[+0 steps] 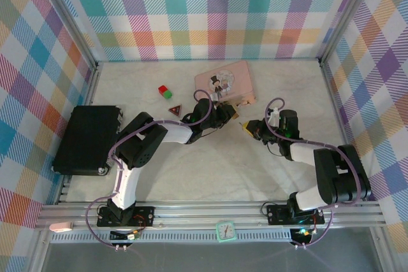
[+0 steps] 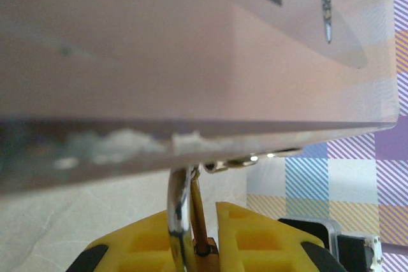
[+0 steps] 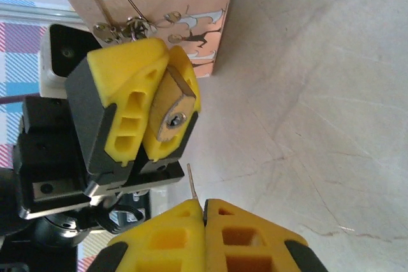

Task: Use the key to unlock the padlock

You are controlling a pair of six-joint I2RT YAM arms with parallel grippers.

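Where the pink tin (image 1: 224,76) lies at the far middle of the table (image 1: 210,170), the left gripper (image 1: 228,113) hovers at its near corner, jaws clamped on the padlock (image 3: 173,111): brass body between the yellow fingers (image 3: 124,103), keyhole end toward the right arm, shackle (image 2: 180,211) reaching up to the tin's lower edge. The right gripper (image 3: 204,209) sits just beside it, jaws pressed together on the key (image 3: 191,183), whose thin tip points at the padlock without touching

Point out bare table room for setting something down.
Bare: between left arm and right arm; between pink tin and right wall; beyond black case, far left. Crowded: tin's front, where left gripper and right gripper stand close.
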